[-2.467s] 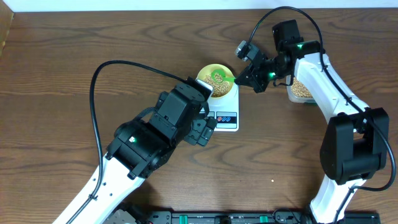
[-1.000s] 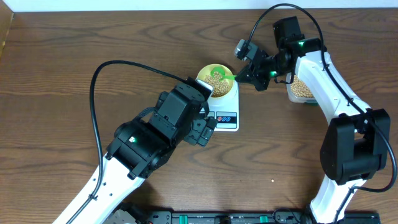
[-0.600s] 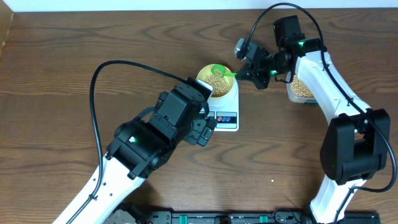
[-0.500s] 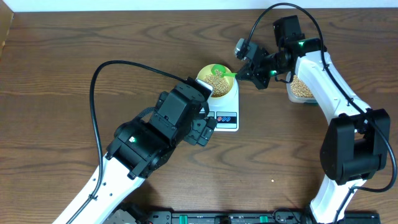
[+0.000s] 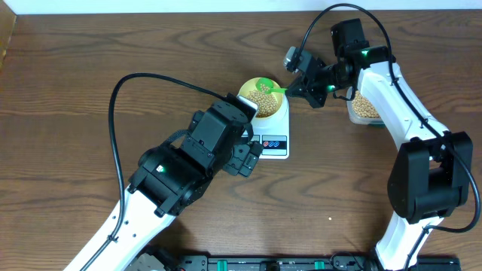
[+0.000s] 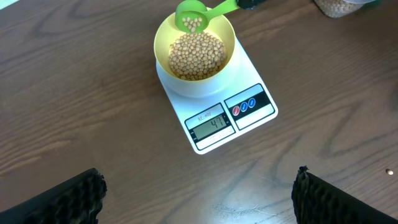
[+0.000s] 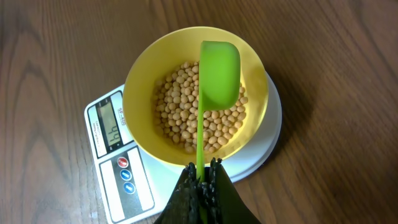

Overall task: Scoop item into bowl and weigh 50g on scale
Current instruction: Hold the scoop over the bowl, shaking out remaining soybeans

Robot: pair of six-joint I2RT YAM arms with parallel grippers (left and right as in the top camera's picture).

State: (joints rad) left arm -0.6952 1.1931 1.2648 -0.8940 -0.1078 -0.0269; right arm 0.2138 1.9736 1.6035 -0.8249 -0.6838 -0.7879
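Wood-grain table (image 5: 75, 90) bears scale (image 6: 245, 107); right pincer (image 7: 200, 180) clamps green scoop (image 7: 219, 74), left pincer (image 6: 199, 177) gapes empty.

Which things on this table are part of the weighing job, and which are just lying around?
Part of the job: beans, bowl, scale, green scoop in the right tool, bean tub.
Lying about: only a tiny pale speck on the table.

Robot lab, wooden table (image 5: 68, 150), cabled arms (image 5: 169, 177)

The bowl (image 6: 160, 55) of beans (image 6: 197, 56) sits on the scale (image 6: 249, 109), the scoop (image 6: 193, 15) above it, the tub (image 5: 364, 108) well apart to the right.
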